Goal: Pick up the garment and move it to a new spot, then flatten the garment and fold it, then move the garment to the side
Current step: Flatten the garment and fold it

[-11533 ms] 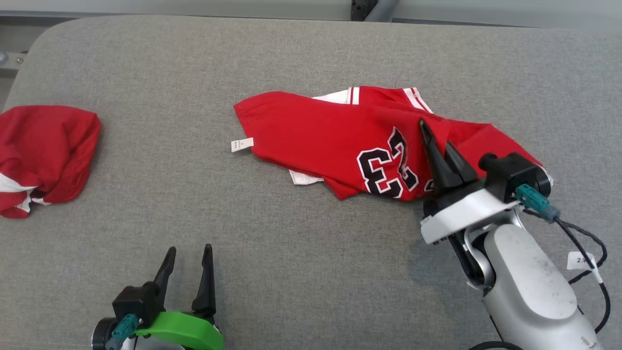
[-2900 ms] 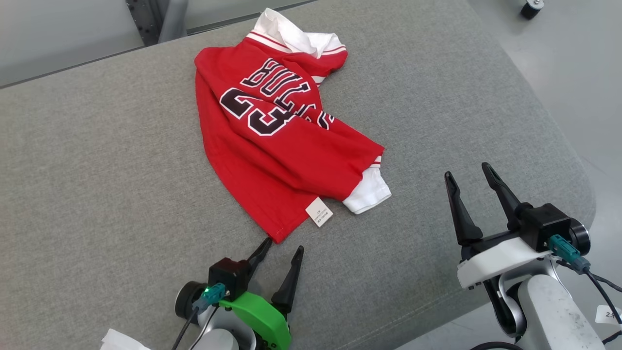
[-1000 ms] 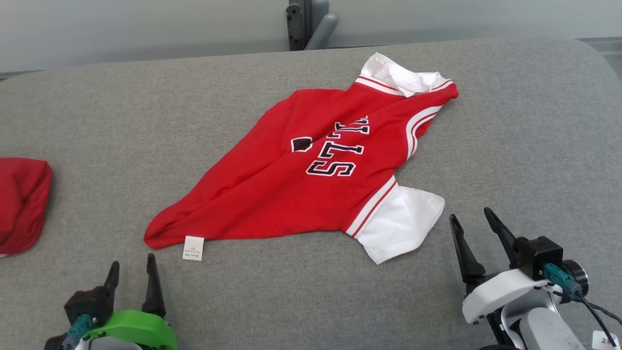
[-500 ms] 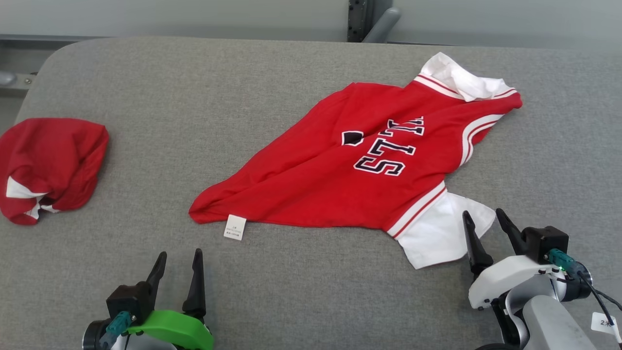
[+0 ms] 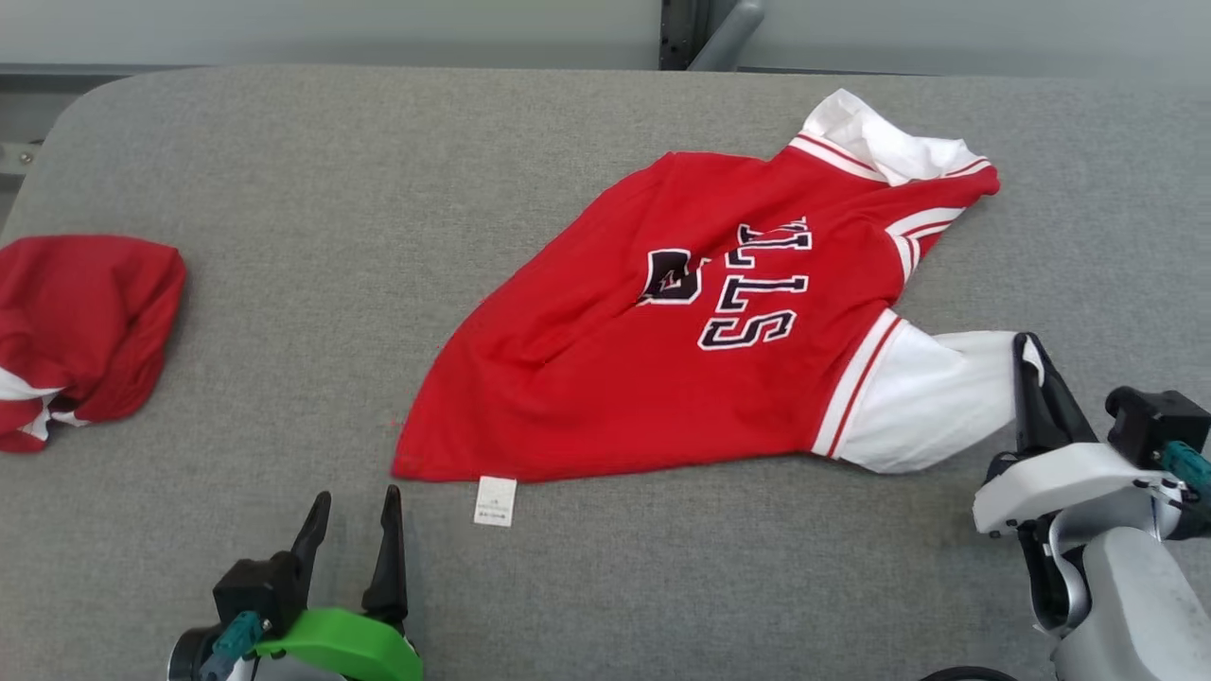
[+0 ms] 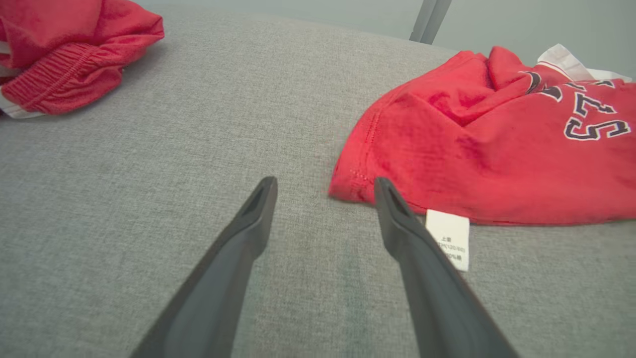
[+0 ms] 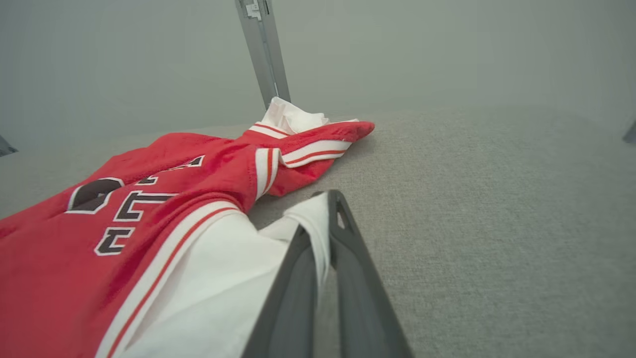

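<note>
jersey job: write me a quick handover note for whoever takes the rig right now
Right hand: shut on the white sleeve at the near right edge of the red jersey.
Left hand: open, holding nothing, close to the care label.
Jersey: mid-table on the grey pad, lettering up, creased, far sleeve bunched. A second red garment lies bundled at the left edge.
Done: jersey laid out, one sleeve gripped.
Left: pull it flat, fold it, move it aside.
</note>
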